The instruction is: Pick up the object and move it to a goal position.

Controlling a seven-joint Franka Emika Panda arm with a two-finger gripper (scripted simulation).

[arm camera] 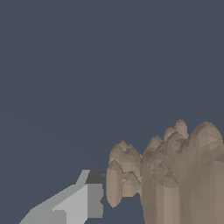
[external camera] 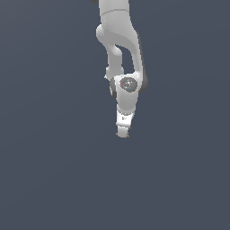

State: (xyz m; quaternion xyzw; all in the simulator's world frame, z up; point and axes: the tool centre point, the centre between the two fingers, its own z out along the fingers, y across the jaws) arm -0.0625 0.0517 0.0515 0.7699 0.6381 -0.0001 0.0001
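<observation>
The object [arm camera: 175,175] is a brown-tan lumpy item that fills much of the wrist view, very close to the camera. One grey finger [arm camera: 85,199] presses against its side; the other finger is hidden behind it. In the exterior view the white arm reaches down from the top, and my gripper [external camera: 123,133] points downward near the middle. Only a sliver of the brown object [external camera: 128,134] shows at the fingertips there. The gripper looks shut on the object.
A plain dark grey-blue surface [external camera: 54,170] surrounds the gripper on every side in both views. No other objects, containers or edges show. No goal marker is visible.
</observation>
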